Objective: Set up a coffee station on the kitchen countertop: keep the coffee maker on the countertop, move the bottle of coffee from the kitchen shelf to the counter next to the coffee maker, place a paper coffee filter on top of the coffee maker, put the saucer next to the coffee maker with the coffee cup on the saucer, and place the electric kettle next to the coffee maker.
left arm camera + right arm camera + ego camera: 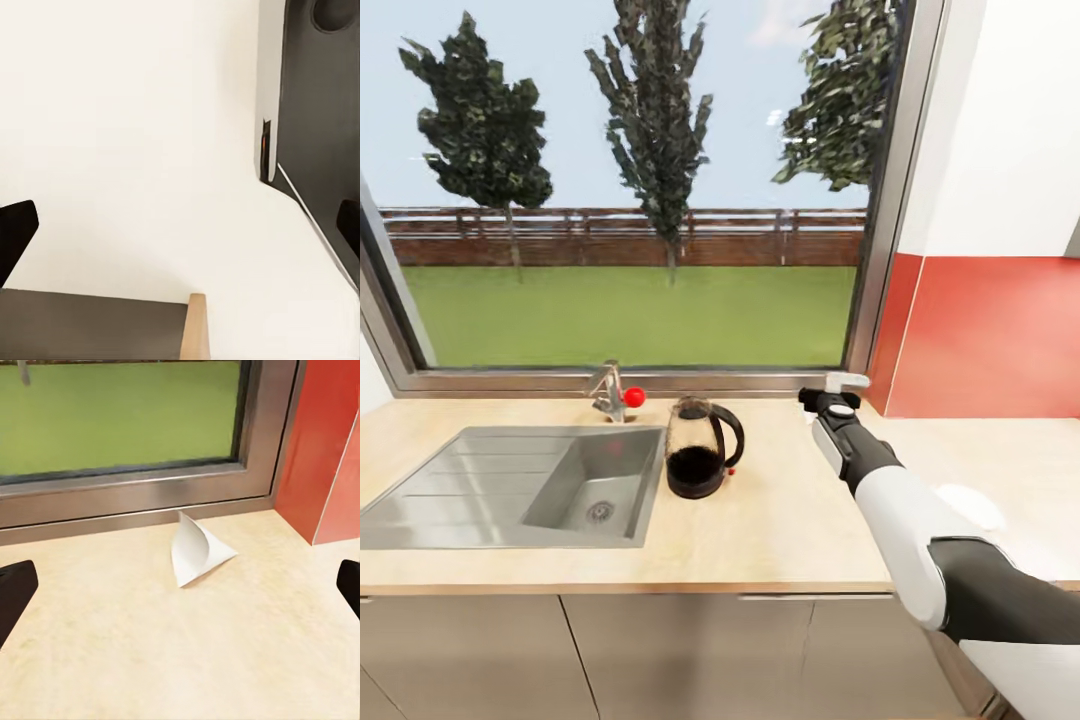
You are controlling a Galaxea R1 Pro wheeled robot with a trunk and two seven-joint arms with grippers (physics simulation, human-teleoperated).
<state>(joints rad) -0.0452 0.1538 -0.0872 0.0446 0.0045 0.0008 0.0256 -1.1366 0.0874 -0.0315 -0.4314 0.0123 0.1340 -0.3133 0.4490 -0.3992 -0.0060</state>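
A white paper coffee filter (pixel 196 551), folded into a cone, lies on the wooden countertop (pixel 112 645) close under the window frame, by the red wall corner. My right gripper (pixel 180 592) stands open just short of it, dark fingertips (pixel 15 589) spread wide with nothing between them. In the head view the right gripper (pixel 830 398) reaches to the counter's back, with the filter (pixel 848 380) just beyond it. The black-and-glass electric kettle (pixel 700 455) stands upright beside the sink. My left gripper (pixel 180 225) is open before a white surface.
A steel sink (pixel 510 490) with a red-knobbed faucet (pixel 615 392) takes up the counter's left. A large window (pixel 630 190) runs along the back. A red wall panel (pixel 990 335) rises at the right. A blurred white object (pixel 972 505) lies beside my right forearm.
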